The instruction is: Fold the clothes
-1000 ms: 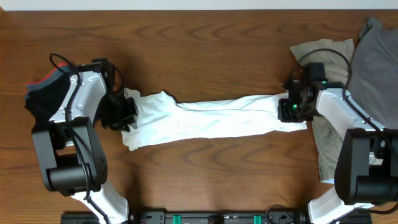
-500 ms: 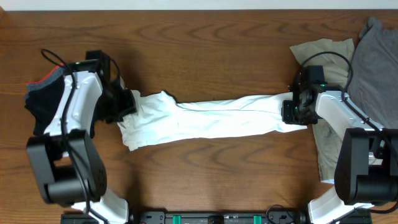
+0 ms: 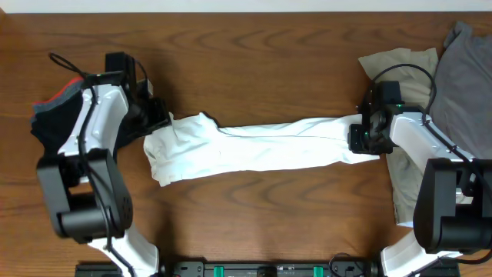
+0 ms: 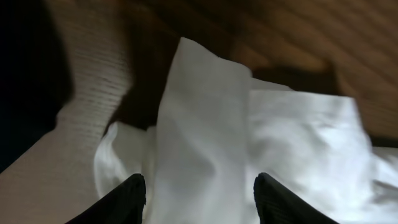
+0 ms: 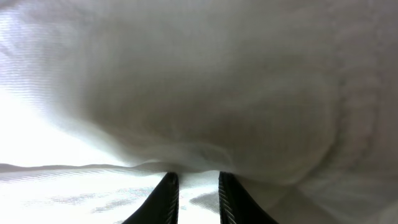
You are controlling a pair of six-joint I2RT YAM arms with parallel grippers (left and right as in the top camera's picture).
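Note:
The white T-shirt (image 3: 261, 146) lies stretched in a long band across the middle of the table. My left gripper (image 3: 159, 119) is open at the shirt's left end, its fingers (image 4: 199, 183) spread wide just above the white cloth (image 4: 205, 112) and holding nothing. My right gripper (image 3: 358, 138) is slightly open at the shirt's right end. In the right wrist view the fingers (image 5: 198, 180) stand slightly apart over the white fabric (image 5: 205, 93). The shirt's print is hidden.
A beige garment (image 3: 400, 61) and a grey garment (image 3: 465, 69) are piled at the right edge, and beige cloth also runs down beside my right arm (image 3: 400, 185). A black garment with a red trim (image 3: 54, 115) lies at the left edge.
My left gripper has let go of the shirt's left end and moved up and back from it. The right gripper is still at the right end, shifted slightly right.

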